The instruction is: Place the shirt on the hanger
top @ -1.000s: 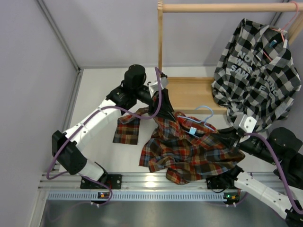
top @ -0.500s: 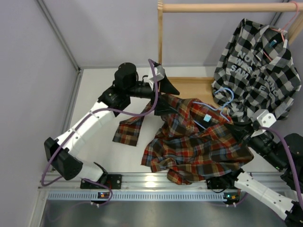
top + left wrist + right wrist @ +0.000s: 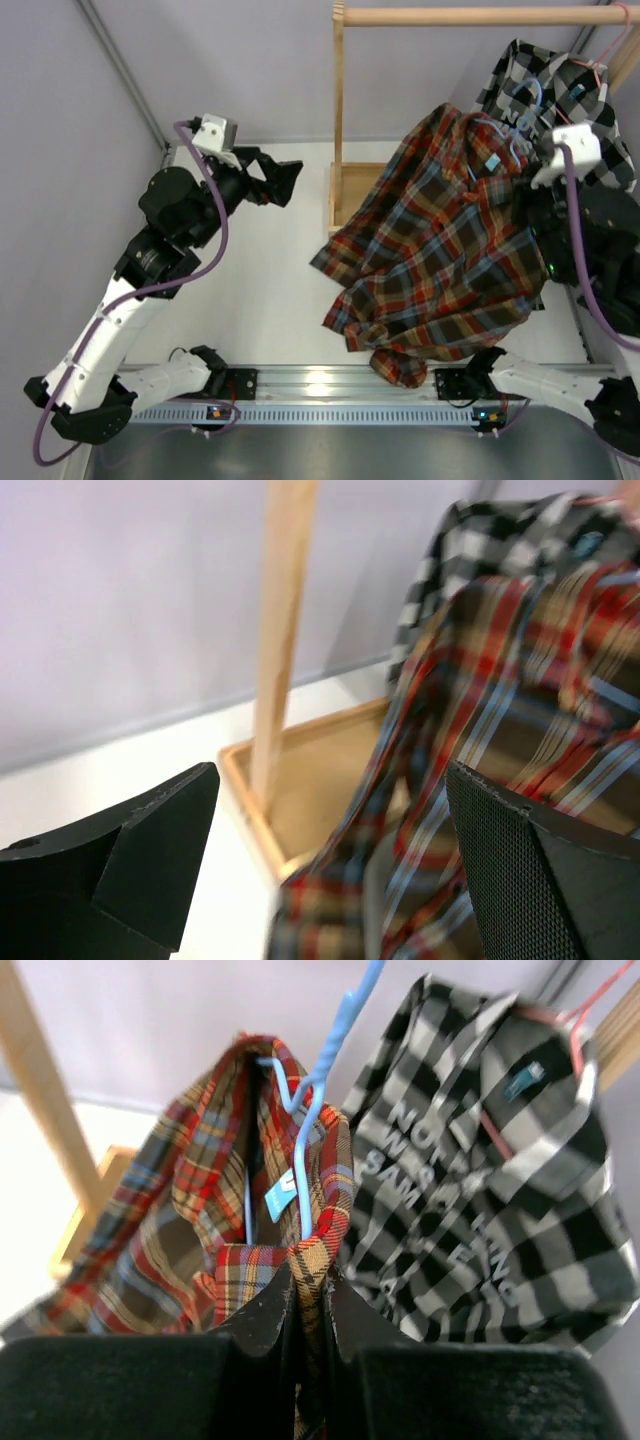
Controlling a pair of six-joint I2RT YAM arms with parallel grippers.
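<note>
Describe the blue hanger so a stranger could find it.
Start at the wooden rack, back right. There the right gripper holds up a red plaid shirt; the hanger is the thin wire in its collar. It is light blue; the black-and-white shirt beside it hangs on a pink-red hanger.

The setting is a robotics lab test cell: plain grey-lilac enclosure panels [image 3: 70, 150] surround a white tabletop [image 3: 270, 290], an aluminium extrusion rail [image 3: 330, 385] carries the bolted bases of the cabled left arm [image 3: 110, 320] and right arm [image 3: 590, 230], and a small wooden garment rack [image 3: 470, 15] stands at the rear.
</note>
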